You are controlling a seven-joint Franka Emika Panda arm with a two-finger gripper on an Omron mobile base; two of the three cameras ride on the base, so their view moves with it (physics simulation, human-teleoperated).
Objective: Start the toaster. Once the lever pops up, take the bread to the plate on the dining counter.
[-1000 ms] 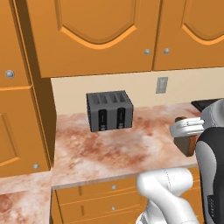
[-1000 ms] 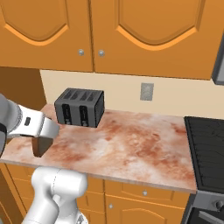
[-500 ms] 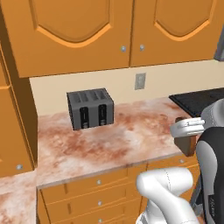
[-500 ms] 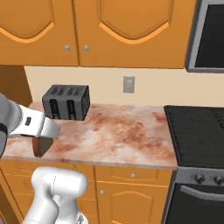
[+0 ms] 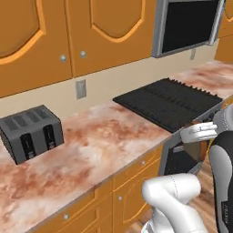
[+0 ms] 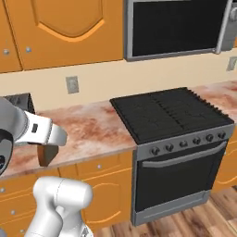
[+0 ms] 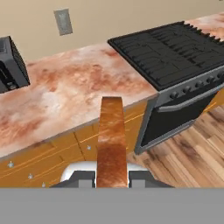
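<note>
My gripper [image 7: 112,177] is shut on the bread [image 7: 112,135], a thin brown slice seen edge-on, rising between the two fingertips in the hand view. The gripper [image 6: 47,149] hangs in front of the kitchen counter's edge with the bread [image 6: 46,156] below the white hand; in the left base view the gripper [image 5: 199,144] is at the right edge. The dark grey toaster [image 5: 29,134] stands on the counter against the wall, far left of the gripper, also seen as the toaster [image 7: 11,65] and the toaster [image 6: 18,101]. The plate and the dining counter are out of view.
A black stove [image 6: 169,113] with an oven door adjoins the marbled counter [image 5: 100,150]; a microwave [image 6: 176,28] hangs above it. Orange cabinets [image 5: 54,36] line the wall, with drawers below the counter. A wall outlet [image 7: 63,22] sits on the backsplash. Wood floor [image 7: 192,148] lies beside the stove.
The whole picture has swept sideways as the base turned right: the toaster slid toward the left edge and the stove and microwave came into view. The gripper stays shut on the bread.
</note>
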